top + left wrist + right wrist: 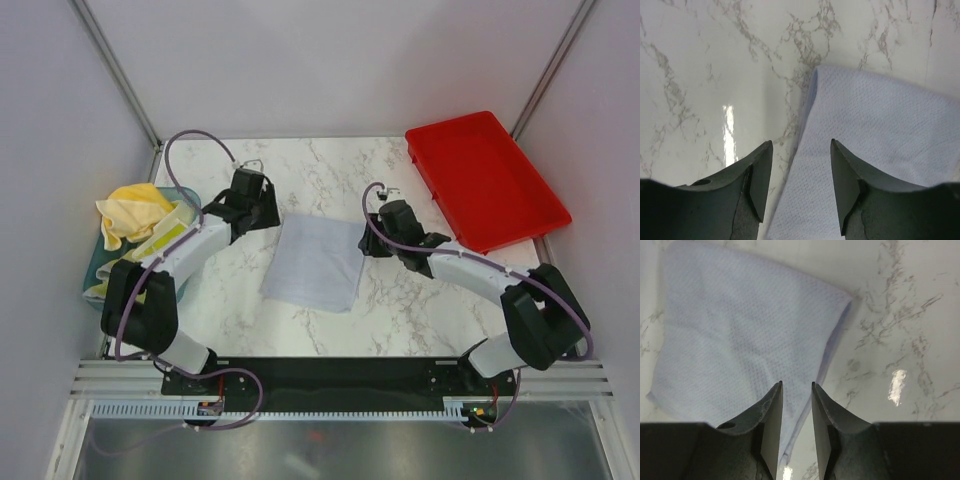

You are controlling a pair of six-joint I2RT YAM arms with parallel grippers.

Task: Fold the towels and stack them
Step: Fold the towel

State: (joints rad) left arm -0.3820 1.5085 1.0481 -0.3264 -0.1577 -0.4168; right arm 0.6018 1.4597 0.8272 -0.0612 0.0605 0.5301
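Grey-blue towel [315,262]: soft, waffle-textured rectangle, folded, lying flat at the middle of the glossy marble-patterned table [400,310].
Other towels [135,215]: crumpled yellow and printed cloths heaped in the teal tub [98,262], far left.
Left gripper [801,150]: jaws about half open, holding nothing, over the grey-blue towel's left edge.
Right gripper [797,390]: jaws narrowly apart, pinching nothing, over its right edge.
Room: marble shows on every side of the folded cloth; red tray [487,180] well apart, far right corner.
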